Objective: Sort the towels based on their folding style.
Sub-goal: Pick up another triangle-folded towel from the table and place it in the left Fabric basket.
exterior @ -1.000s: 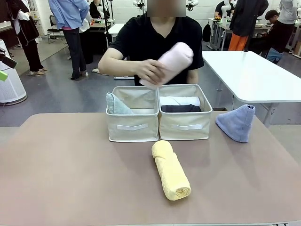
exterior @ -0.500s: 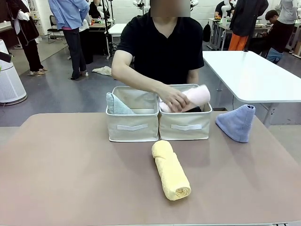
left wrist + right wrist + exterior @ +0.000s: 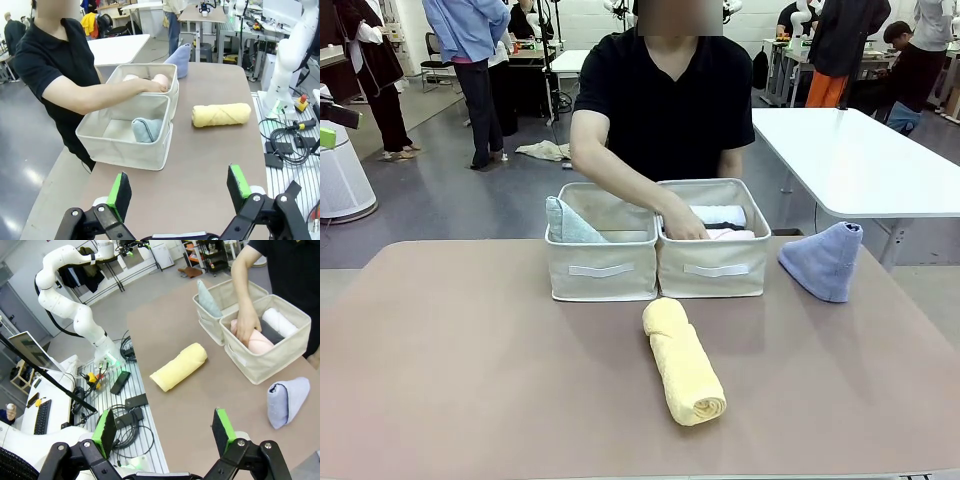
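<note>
Lowered into the right beige fabric bin (image 3: 715,272), the pink rolled terry towel (image 3: 730,234) was settled, while the yellow rolled terry towel (image 3: 685,362) lay lengthwise toward me, seemingly nearer my right gripper (image 3: 164,432) than my left gripper (image 3: 179,187), both gaping empty.

A yellow rolled towel (image 3: 685,362) is laid diagonally at the lower centre of the front view, and a lavender-blue cone-folded towel (image 3: 823,260) is stood upright at the right. A mint-green cone-folded towel (image 3: 567,223) is propped in the left bin (image 3: 602,270). A white roll (image 3: 715,213), a dark grey roll (image 3: 269,332) and a pink roll (image 3: 257,343) are packed side by side in the right bin (image 3: 713,270).
</note>
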Robot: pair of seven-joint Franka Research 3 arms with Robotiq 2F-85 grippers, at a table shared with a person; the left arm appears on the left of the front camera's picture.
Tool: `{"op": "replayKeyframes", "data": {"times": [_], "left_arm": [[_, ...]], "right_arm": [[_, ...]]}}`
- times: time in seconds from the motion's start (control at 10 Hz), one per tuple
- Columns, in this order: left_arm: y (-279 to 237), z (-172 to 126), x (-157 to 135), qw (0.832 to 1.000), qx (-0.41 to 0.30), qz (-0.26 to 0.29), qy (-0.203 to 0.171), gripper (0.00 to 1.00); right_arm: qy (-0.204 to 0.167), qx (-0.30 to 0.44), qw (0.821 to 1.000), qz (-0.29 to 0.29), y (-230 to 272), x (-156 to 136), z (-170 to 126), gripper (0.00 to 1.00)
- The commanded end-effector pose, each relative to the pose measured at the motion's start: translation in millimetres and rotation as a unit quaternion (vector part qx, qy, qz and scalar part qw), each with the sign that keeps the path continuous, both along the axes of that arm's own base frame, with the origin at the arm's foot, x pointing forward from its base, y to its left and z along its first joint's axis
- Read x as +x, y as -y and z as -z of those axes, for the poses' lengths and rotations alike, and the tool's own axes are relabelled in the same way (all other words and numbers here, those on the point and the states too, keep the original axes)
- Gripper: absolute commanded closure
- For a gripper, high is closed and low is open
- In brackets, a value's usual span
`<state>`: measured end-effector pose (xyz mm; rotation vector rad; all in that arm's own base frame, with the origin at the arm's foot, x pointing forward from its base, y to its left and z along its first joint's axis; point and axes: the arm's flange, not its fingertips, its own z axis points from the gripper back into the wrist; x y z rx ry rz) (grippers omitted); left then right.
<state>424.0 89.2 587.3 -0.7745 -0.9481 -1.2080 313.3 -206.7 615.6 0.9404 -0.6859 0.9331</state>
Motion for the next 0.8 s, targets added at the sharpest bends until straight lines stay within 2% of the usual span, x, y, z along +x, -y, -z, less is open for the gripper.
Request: {"op": "replayKeyframes", "data": {"times": [0.0, 0.7], "left_arm": [[-4.2, 3.8, 0.8, 1.0, -0.013, -0.008, -0.001, 0.0], [-2.8, 1.7, 0.6, 1.0, -0.001, -0.004, -0.002, 0.0]], "right_arm": [[0.003, 0.008, 1.0, -0.002, -0.3, 0.2, -0.9, 0.0], [0.0, 0.0, 1.0, 0.0, 0.0, 0.0, 0.0, 0.0]]}}
